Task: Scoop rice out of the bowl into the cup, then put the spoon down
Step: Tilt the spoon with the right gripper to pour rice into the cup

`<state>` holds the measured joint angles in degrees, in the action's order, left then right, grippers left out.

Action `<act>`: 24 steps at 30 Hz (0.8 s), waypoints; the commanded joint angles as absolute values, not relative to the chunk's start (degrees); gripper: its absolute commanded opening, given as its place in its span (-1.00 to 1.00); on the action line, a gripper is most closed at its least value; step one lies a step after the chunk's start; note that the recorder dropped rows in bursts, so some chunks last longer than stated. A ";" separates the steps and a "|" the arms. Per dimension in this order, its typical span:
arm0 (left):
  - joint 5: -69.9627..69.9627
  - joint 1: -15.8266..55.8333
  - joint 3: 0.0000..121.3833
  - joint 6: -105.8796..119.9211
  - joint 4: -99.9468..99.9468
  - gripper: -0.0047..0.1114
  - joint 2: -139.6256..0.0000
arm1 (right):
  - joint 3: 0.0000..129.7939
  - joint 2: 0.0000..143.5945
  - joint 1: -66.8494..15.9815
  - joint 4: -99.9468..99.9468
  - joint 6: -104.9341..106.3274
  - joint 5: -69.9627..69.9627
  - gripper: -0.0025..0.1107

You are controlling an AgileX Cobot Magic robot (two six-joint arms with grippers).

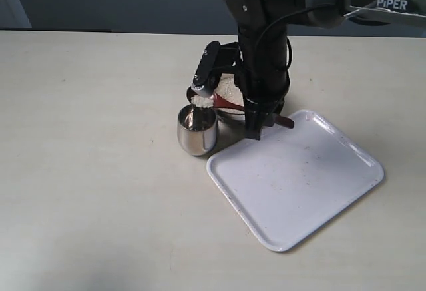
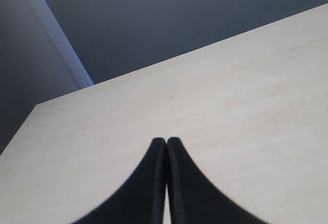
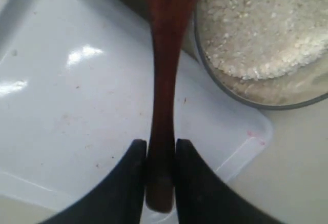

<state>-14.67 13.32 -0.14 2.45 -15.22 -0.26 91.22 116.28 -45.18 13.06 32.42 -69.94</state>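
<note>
My right gripper [image 1: 261, 118] [image 3: 161, 144] is shut on the slim handle of the dark red-brown wooden spoon [image 1: 229, 104] [image 3: 164, 55], close to the handle's end. The spoon's oval bowl carries a heap of white rice [image 1: 202, 102] and hangs at the rim of the small steel cup [image 1: 197, 134], just above its mouth. Behind the cup and partly hidden by the arm stands the wider steel bowl [image 1: 231, 118] [image 3: 225, 93], holding more rice [image 1: 229, 89] [image 3: 256, 24]. My left gripper [image 2: 166, 141] is shut and empty over bare table; it does not show in the exterior view.
A white rectangular tray [image 1: 299, 178] [image 3: 77, 80] lies to the right of the cup, with one corner under the spoon's handle and next to the bowl. The pale tabletop [image 1: 86, 138] stretches to the left and front.
</note>
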 commanded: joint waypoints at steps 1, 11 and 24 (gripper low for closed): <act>-14.18 13.74 0.00 2.05 -15.09 -0.91 0.00 | 90.96 115.62 -48.03 19.12 32.28 -69.96 -0.97; -14.18 13.74 0.00 2.05 -15.09 -0.91 0.00 | 90.96 115.62 -48.72 23.41 31.09 -69.96 -0.97; -14.18 13.74 0.00 2.05 -15.09 -0.91 0.00 | 90.96 115.74 -50.57 28.74 30.83 -69.96 -0.97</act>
<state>-14.67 13.32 -0.14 2.45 -15.22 -0.26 91.22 116.28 -49.80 26.97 30.96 -69.94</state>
